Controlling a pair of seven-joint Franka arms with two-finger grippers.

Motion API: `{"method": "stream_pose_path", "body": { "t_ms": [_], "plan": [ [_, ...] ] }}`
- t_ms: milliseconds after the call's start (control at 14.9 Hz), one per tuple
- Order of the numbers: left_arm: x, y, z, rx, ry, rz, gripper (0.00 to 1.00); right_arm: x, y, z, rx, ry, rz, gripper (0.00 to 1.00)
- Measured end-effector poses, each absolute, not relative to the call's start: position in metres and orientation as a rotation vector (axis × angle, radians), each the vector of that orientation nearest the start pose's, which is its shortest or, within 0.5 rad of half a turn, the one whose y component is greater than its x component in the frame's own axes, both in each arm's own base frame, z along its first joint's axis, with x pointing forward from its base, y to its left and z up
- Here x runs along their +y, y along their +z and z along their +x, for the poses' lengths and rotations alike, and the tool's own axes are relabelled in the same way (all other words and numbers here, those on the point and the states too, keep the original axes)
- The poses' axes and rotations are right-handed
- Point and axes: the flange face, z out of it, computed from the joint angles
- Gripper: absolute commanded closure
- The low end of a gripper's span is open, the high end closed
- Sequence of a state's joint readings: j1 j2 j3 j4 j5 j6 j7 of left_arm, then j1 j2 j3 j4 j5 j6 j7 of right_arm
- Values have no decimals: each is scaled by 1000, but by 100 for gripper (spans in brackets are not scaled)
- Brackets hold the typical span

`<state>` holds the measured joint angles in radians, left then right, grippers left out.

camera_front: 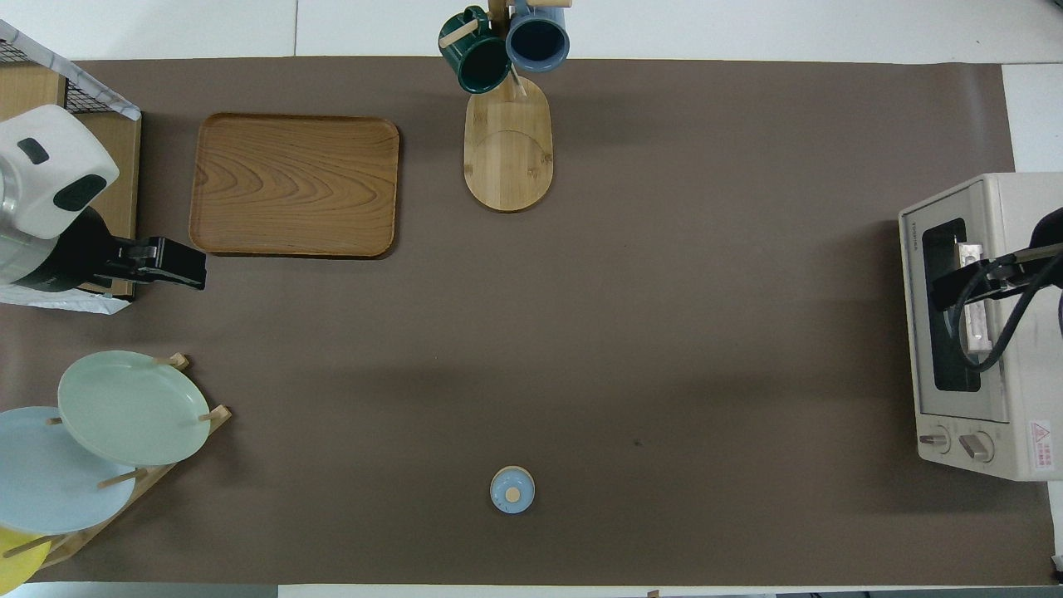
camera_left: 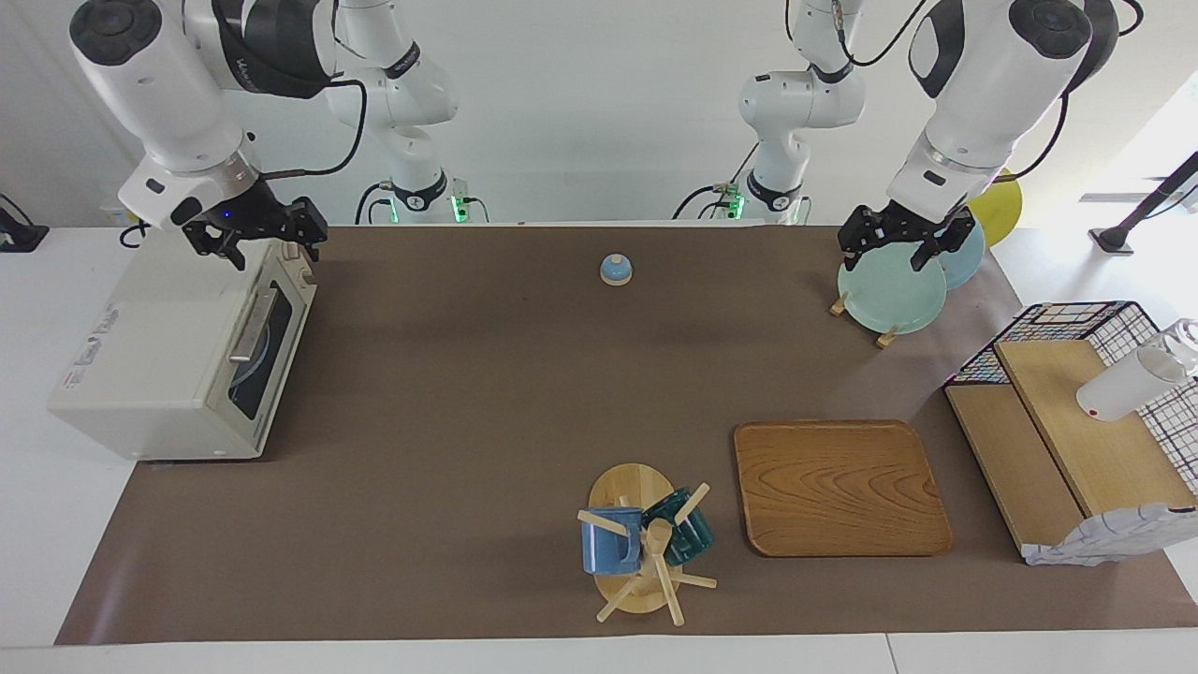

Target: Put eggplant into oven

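Note:
The cream-white oven [camera_left: 159, 365] stands at the right arm's end of the table, and it also shows in the overhead view [camera_front: 980, 332]. Its glass door with the metal bar handle [camera_left: 253, 323] is shut against the front. No eggplant shows in either view, and the dark window reveals nothing clear inside. My right gripper [camera_left: 217, 248] hangs open and empty over the oven's top edge, above the door [camera_front: 955, 291]. My left gripper [camera_left: 889, 251] hangs open and empty over the mat near the plate rack at the left arm's end.
A rack with pale green and blue plates [camera_left: 894, 295] stands near the left arm. A wooden tray [camera_left: 838, 487], a mug tree with two mugs [camera_left: 646, 543], a small blue bell [camera_left: 616, 270] and a wire basket with wooden shelves [camera_left: 1076, 421] also stand on the brown mat.

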<state>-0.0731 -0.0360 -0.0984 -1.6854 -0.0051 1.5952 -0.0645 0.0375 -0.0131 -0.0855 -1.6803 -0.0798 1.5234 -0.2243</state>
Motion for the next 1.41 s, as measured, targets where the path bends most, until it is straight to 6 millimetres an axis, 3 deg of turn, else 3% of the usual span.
{"method": "stream_pose_path", "body": {
  "t_ms": [402,1406],
  "plan": [
    [-94,592,534,167,85,-3131,0,-46,597,541,-233,195,-3189,0],
    [-94,592,534,167,85,-3131,0,-45,606,541,-140,184,-3199,0]
  ]
}}
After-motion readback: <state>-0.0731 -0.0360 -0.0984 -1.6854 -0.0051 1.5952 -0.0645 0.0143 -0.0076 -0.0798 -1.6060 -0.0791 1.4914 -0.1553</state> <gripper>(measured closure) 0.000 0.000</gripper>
